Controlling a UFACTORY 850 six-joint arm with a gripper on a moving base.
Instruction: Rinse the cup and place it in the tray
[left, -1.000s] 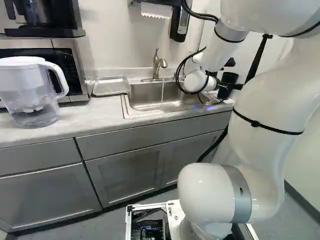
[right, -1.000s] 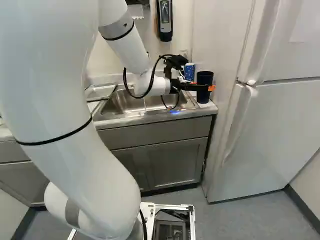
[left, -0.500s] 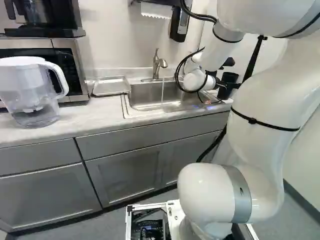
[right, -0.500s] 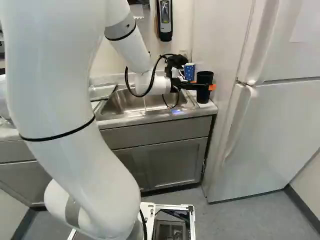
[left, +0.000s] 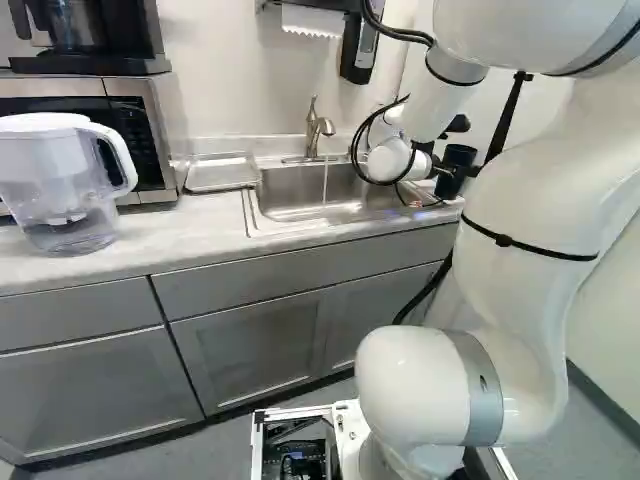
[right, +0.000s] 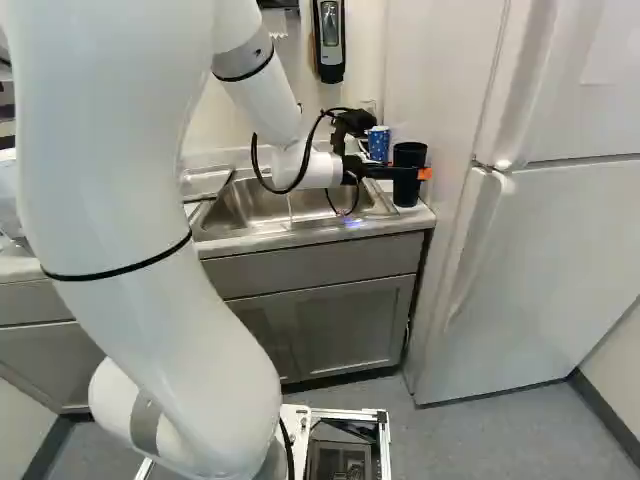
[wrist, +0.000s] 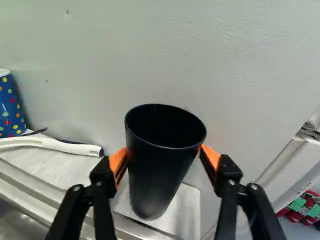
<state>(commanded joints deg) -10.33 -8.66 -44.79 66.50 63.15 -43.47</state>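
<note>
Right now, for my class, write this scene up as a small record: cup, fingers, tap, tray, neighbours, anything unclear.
cup: black, open end up, beside the sink
fingers: orange pads touching the cup from both sides
tap: water running into the sink
tray: metal, at the sink's other side
neighbours: spotted blue cup; white handle
unclear: whether the black cup's base touches the counter

The cup (wrist: 156, 175) is plain black, with orange pads (wrist: 116, 161) beside it; near it, a blue tumbler (wrist: 9, 107) has multicoloured dots.
</note>
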